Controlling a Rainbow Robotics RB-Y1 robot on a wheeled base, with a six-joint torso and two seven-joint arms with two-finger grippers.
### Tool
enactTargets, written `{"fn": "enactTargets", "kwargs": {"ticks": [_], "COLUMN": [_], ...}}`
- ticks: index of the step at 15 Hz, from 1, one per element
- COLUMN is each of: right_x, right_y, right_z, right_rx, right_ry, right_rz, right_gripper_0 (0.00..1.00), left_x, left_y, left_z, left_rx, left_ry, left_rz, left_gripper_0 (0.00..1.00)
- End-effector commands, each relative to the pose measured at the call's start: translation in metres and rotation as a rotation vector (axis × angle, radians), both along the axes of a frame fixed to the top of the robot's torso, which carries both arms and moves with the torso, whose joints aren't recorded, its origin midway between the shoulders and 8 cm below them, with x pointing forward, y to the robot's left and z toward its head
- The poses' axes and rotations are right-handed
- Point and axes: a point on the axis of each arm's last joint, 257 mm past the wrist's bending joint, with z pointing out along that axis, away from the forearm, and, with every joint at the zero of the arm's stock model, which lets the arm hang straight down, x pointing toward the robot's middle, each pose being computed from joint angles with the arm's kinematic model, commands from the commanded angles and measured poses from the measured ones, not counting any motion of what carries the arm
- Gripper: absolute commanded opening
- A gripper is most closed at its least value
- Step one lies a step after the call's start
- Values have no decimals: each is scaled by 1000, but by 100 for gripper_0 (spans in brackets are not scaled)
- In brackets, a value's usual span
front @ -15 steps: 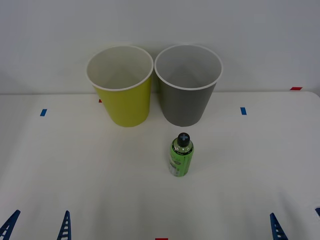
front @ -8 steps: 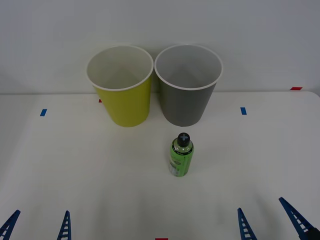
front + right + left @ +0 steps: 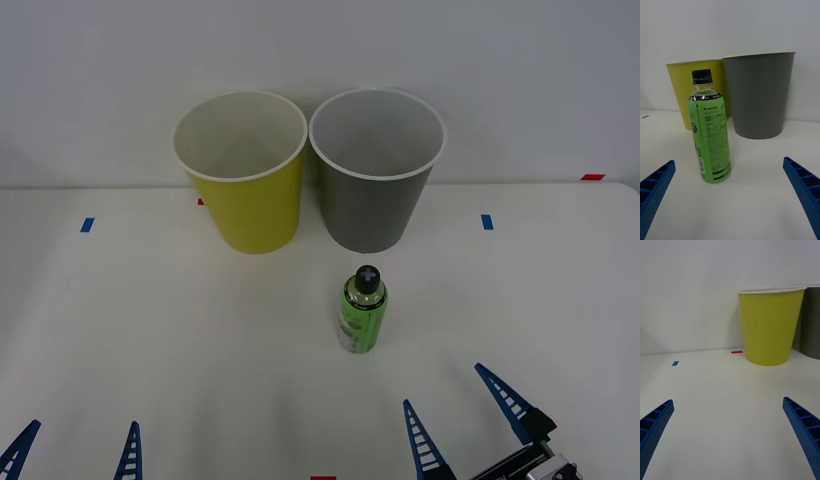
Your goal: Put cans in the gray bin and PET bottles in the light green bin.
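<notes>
A small green PET bottle (image 3: 362, 311) with a black cap stands upright mid-table, in front of the gray bin (image 3: 376, 172). The light green bin (image 3: 241, 172) stands just left of the gray one. My right gripper (image 3: 462, 421) is open near the table's front edge, a little right of the bottle and short of it, nothing between its fingers. In the right wrist view the PET bottle (image 3: 709, 129) stands ahead, with the gray bin (image 3: 758, 95) and light green bin (image 3: 683, 88) behind. My left gripper (image 3: 78, 446) rests open at the front left. The left wrist view faces the light green bin (image 3: 769, 326).
Small blue tape marks (image 3: 87, 225) lie at the left and right (image 3: 486, 221) of the white table, and a red mark (image 3: 592, 177) sits at the far right back. A plain wall rises behind the bins.
My right gripper has come in from the front right corner, moving left and forward toward the bottle. The left gripper, bottle and bins have not moved.
</notes>
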Motion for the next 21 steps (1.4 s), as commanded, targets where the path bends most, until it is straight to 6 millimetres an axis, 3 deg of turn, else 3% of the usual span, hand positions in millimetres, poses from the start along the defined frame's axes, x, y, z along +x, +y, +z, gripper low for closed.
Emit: {"fn": "enactTargets", "kwargs": {"ticks": [1, 16, 21], "right_x": [17, 106, 119], "right_y": [21, 79, 86], "right_z": [3, 20, 24], "right_rx": [-33, -37, -48], "right_ry": [-20, 38, 45], "right_rz": [24, 18, 26], "right_gripper_0": [100, 100, 100], "left_x": [0, 0, 0], "left_y": [0, 0, 0], "left_z": [0, 0, 0], "left_rx": [0, 0, 0], "left_ry": [0, 0, 0], "left_rz": [0, 0, 0], "left_gripper_0": [100, 100, 100]}}
